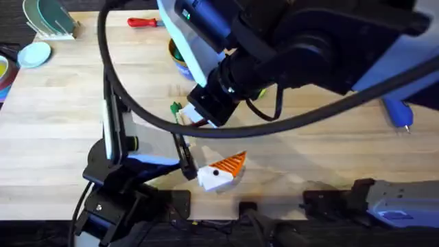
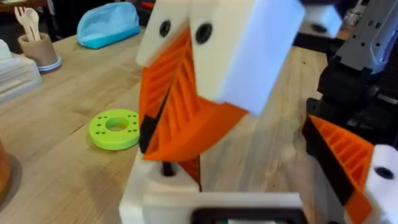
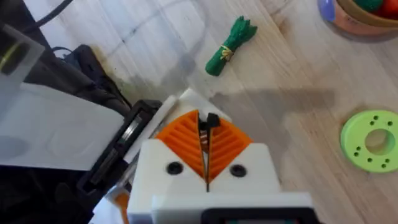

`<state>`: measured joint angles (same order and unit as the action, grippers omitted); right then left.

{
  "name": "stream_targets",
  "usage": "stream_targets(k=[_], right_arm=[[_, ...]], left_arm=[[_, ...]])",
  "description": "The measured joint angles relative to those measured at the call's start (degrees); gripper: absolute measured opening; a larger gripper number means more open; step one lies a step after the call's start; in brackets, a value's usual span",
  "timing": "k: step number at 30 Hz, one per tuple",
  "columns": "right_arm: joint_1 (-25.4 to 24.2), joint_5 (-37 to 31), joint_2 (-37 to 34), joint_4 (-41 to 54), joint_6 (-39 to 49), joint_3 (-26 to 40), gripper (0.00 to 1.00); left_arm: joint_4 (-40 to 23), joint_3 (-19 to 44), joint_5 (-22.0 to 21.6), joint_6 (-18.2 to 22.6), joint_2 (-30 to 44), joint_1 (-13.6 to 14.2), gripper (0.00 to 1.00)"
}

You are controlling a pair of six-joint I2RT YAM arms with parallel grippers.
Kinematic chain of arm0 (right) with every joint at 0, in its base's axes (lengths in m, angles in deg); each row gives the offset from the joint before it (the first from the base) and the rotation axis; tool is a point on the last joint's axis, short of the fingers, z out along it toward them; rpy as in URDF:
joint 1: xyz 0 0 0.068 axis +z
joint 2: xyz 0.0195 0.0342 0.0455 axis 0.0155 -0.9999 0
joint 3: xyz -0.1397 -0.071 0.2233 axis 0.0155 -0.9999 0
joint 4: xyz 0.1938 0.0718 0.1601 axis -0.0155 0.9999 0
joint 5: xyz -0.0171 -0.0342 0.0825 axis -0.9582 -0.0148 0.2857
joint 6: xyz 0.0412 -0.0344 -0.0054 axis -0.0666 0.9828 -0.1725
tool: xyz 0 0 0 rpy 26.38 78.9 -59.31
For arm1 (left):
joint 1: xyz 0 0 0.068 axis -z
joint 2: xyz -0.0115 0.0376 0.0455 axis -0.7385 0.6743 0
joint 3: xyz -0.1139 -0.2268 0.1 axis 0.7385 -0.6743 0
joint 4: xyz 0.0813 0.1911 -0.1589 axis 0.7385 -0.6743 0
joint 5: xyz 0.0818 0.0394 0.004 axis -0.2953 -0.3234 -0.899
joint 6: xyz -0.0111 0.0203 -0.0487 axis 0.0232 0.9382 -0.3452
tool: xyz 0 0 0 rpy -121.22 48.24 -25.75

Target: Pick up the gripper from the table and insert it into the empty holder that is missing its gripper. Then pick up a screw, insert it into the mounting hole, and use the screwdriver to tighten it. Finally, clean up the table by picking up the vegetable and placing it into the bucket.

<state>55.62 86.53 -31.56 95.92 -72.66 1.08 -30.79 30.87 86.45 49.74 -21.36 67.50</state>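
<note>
My right gripper, white mounts with orange ribbed pads, is shut on a small black screw. It hangs just above the white holder on my left gripper, close to the dark mounting hole. The left gripper's other finger carries an orange ribbed pad and stands far from the holder, so that gripper is open. Whether the orange gripper sits in the holder I cannot tell; the right pads cover it. The dark-green vegetable lies on the wood near the bucket. The blue screwdriver lies at the right.
A lime-green ring disc lies flat beside the grippers. A red-handled tool lies at the table's far edge. A blue pouch and a cup of spoons stand off to the side. The right arm spans the middle.
</note>
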Motion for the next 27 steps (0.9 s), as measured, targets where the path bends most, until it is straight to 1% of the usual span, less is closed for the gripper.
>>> stream_targets(k=[3, 4, 7, 9, 10, 12, 17, 22, 27], right_arm=[[0.00, 0.01, 0.01, 0.01, -0.11, 0.00, 0.020], [0.00, -0.01, -0.01, 0.04, -0.17, 0.00, 0.097], [0.00, -0.07, 0.01, 0.11, -0.15, 0.00, 0.509], [-0.01, -0.39, 0.01, 0.13, -0.16, 0.00, 0.812], [-0.12, -0.68, 0.01, 0.11, -0.08, 0.00, 0.868], [-0.47, -0.90, 0.01, 0.21, -0.18, 0.04, 0.897], [-1.65, -0.85, 1.23, 0.28, -0.21, 0.11, 0.904], [-5.18, -0.87, 7.08, 0.76, -0.21, 0.35, 0.908], [-10.22, -0.85, 14.87, 4.28, -0.21, 1.20, 0.910]], left_arm=[[0.00, 0.00, 0.00, 0.00, -0.01, 0.00, 0.993], [0.02, 0.00, 0.00, 0.02, 0.00, 0.00, 0.993], [0.02, 0.00, 0.00, 0.02, 0.00, 0.00, 0.993], [0.02, 0.00, 0.00, 0.02, -0.01, 0.00, 0.993], [0.01, 0.00, -0.02, 0.01, -0.01, 0.00, 0.993], [0.00, 0.00, -0.04, 0.00, 0.00, 0.00, 0.993], [0.02, 0.00, 0.00, 0.03, 0.00, 0.00, 0.993], [0.02, 0.00, 0.00, 0.02, 0.00, 0.00, 0.993], [0.02, 0.00, 0.00, 0.02, -0.02, 0.00, 0.992]])
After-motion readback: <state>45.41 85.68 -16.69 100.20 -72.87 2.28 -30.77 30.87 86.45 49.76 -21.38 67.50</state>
